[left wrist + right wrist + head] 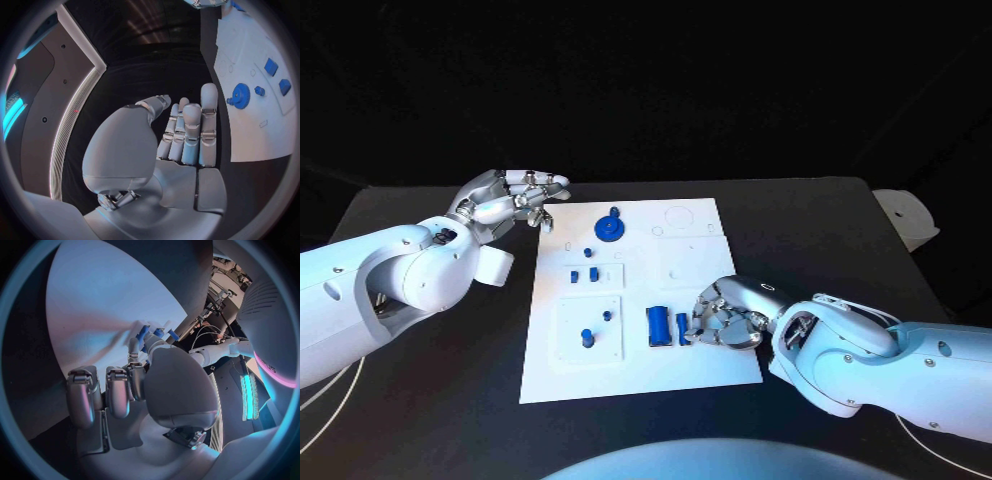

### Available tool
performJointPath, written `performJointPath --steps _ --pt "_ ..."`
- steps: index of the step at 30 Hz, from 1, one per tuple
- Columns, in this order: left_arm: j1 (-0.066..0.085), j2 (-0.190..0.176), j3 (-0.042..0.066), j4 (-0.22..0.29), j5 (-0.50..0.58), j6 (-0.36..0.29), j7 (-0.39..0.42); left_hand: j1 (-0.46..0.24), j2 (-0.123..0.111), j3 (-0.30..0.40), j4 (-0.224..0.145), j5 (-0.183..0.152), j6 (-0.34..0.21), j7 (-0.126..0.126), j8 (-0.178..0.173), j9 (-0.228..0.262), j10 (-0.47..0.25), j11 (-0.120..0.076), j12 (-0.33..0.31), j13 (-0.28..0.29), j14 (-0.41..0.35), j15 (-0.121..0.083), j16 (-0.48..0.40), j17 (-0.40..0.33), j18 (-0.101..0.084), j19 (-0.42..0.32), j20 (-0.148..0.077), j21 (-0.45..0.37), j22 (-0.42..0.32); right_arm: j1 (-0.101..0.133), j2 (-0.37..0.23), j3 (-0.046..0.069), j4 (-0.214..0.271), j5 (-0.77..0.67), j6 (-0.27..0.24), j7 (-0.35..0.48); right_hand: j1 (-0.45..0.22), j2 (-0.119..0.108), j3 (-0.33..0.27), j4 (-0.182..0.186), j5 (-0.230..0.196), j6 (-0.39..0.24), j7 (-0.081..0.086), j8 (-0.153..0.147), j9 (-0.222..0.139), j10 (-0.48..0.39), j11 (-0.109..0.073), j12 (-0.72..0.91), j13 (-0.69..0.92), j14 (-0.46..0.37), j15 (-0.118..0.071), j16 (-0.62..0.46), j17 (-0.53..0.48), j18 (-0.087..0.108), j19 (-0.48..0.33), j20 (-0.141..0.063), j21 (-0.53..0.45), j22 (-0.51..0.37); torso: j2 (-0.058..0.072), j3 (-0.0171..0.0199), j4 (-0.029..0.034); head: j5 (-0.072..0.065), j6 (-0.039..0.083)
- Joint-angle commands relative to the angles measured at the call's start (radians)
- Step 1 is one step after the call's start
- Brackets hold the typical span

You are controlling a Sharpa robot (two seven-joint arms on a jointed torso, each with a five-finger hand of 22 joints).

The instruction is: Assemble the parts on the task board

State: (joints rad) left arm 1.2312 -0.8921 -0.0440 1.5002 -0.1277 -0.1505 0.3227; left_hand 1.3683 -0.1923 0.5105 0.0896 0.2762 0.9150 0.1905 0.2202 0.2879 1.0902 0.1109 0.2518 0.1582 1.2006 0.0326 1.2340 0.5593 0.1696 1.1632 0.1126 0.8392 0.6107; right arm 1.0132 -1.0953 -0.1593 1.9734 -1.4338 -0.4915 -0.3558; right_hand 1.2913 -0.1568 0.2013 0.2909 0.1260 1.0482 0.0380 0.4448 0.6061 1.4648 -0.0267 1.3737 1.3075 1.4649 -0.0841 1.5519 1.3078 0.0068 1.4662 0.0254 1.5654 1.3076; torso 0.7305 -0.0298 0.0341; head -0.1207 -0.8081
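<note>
The task board (689,372) lies in the middle of the black worktop (819,215), its long sides running from six o'clock to twelve o'clock.

The right hand (720,322) hovers at the board's right edge, at about four o'clock from the board's centre. Its fingers are curled in toward two upright blue blocks (658,327) that stand side by side just at its nine o'clock. The right wrist view shows its fingertips (134,346) in line with small blue pieces (144,333), but whether anything is truly pinched I cannot tell.

The left hand (514,200) hovers off the board's upper left corner, at about ten o'clock from the centre. It is released, with fingers partly bent and close together, and nothing in the palm, as the left wrist view (185,131) shows. The blue gear (610,226) stands on the board just at three o'clock of this hand, apart from it, with a small blue peg (584,238) just below the gear.

Two short blue pegs (584,273) stand in a raised square near the board's left side. Another small blue piece (589,336) sits in the lower left square, at nine o'clock of the upright blocks.

The board's upper right part is bare white with only faint outlines. The worktop is open black at the far side beyond the board and along its right flank above the right arm. A pale object (906,217) sits at the worktop's right edge.
</note>
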Motion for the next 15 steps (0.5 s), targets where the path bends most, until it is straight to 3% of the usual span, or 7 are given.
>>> performJointPath --steps 1,15 --pt "0.000 0.002 0.000 0.001 0.003 0.015 0.008 -0.006 0.000 -0.002 0.005 -0.005 -0.007 -0.001 0.004 -0.001 -0.007 0.003 0.005 0.001 0.002 -0.001 0.004 -0.002 0.015 0.006 0.002 -0.006 -0.002 -0.001 0.000 0.000 0.001 0.029 -0.062 0.035 -0.009 0.005 -0.005 0.001 0.007 0.008 0.001 0.000 -0.001 0.039 -0.005 0.000 0.170 0.099 -0.008 0.005 0.232 -0.007 0.105 -0.009 0.005 0.263 0.000 -0.0005 0.0004 0.000 0.000" --pt "0.000 0.003 0.000 0.002 0.003 0.017 0.007 -0.006 0.000 -0.002 0.005 -0.005 -0.007 -0.001 0.004 -0.001 -0.007 0.003 0.005 0.001 0.002 -0.001 0.004 -0.002 0.015 0.006 0.002 -0.006 -0.002 0.000 0.029 0.000 -0.034 0.010 -0.034 -0.012 -0.002 0.012 -0.003 -0.003 0.013 0.008 -0.001 0.000 -0.002 0.040 -0.007 0.002 0.171 0.099 -0.009 0.005 0.232 -0.007 0.105 -0.010 0.005 0.263 0.000 -0.0017 0.0030 -0.001 -0.002"
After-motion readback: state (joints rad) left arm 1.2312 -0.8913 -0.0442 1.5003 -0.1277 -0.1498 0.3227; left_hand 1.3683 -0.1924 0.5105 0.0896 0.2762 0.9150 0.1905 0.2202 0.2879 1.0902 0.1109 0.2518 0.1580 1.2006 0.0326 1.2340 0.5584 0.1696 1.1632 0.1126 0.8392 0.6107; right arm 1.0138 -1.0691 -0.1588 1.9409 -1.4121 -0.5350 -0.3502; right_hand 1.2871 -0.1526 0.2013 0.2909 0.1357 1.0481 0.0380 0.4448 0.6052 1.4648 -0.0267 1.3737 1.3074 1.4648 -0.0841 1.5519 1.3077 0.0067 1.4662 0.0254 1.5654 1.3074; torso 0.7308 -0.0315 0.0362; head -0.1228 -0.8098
